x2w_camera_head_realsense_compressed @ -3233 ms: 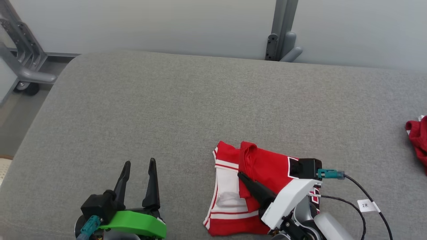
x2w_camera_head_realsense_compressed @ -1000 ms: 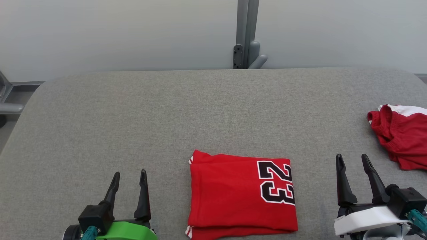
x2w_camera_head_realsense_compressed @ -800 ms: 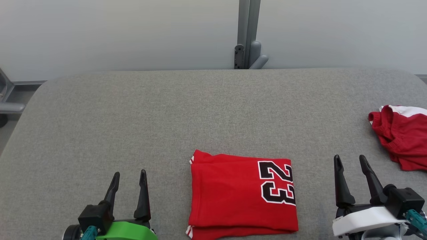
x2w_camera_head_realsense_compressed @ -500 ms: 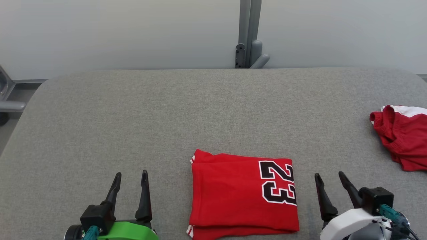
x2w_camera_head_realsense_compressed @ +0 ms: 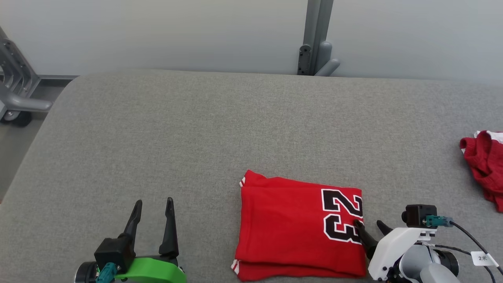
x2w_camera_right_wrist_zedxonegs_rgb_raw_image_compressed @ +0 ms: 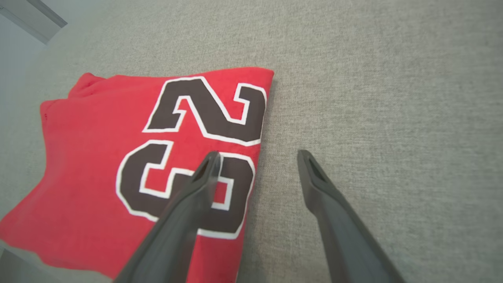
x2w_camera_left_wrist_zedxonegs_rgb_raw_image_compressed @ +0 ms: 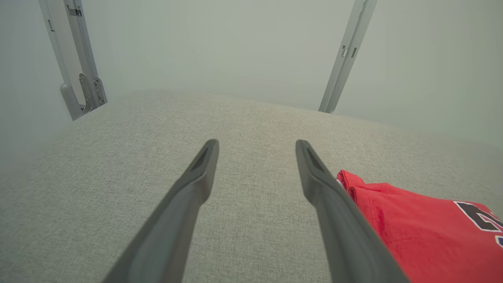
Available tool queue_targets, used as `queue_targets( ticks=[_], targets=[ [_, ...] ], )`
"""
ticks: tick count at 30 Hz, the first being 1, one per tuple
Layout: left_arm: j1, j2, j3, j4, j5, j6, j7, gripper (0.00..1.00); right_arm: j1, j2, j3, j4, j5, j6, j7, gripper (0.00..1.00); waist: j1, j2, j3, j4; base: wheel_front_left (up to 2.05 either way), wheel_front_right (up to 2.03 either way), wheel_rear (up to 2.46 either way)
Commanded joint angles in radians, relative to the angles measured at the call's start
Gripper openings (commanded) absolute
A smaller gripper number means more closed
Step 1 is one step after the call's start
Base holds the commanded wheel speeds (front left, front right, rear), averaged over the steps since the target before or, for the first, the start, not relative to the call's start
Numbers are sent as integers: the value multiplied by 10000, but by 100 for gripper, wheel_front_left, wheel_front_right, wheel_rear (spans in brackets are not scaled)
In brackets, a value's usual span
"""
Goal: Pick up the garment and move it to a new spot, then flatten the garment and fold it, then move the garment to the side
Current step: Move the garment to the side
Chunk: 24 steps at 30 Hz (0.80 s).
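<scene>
right end effector (x2w_camera_head_realsense_compressed: 368, 223) moved to garment (x2w_camera_head_realsense_compressed: 290, 224) edge | red cloth (x2w_camera_head_realsense_compressed: 484, 167) cropped

garment (x2w_camera_head_realsense_compressed: 290, 224): was red, with black numerals edged in white
counter (x2w_camera_head_realsense_compressed: 196, 137): was grey, finely woven
left claw (x2w_camera_head_realsense_compressed: 153, 202): had black fingers, green mount
right claw (x2w_camera_head_realsense_compressed: 368, 223): had black fingers, white mount
second garment (x2w_camera_head_realsense_compressed: 481, 161): was red with a white patch

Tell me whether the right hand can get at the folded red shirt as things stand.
Probably yes. The right hand is open, its jaws standing either side of the right edge of the shirt on the grey cushion, with nothing in between.
</scene>
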Motion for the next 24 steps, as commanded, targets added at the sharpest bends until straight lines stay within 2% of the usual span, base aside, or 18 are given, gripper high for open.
queue_targets(
  ticks=[1, 11, 13, 16, 17, 18, 24],
  targets=[
    [-159, -18, 51, 0, 98, -29, -28, 100, -232, -67, 49, 241, 311, 2, 82, 100, 0, 0, 64, 152, 0, 0, 0],
    [-170, -26, 218, 2, 189, -33, -28, 100, -1117, -157, 684, 1649, 2075, 0, 616, 99, 0, 0, 142, 310, 0, 0, 0],
    [-166, -34, 228, 0, 209, -42, -28, 100, -1267, -188, 861, 1816, 2293, 0, 574, 49, 0, 0, 155, 286, 0, 0, 0],
    [-157, -49, 198, 13, 235, -73, -28, 100, -1461, -239, 1160, 2023, 2626, 2, 505, 21, 0, 0, 162, 229, 0, 0, 0],
    [-149, -53, 193, 21, 243, -71, -28, 100, -1526, -268, 1257, 2080, 2711, 2, 442, 5, 0, 0, 163, 201, 0, 0, 0],
    [-133, -57, 190, 28, 249, -68, -28, 100, -1585, -299, 1347, 2131, 2770, 2, 378, 0, 0, 0, 163, 164, 0, 0, 0],
    [6, -64, 221, 47, 256, -71, -28, 100, -1932, -639, 1752, 2287, 3131, -1, -142, 0, 0, 0, 130, -242, 0, 0, 0]
  ],
)
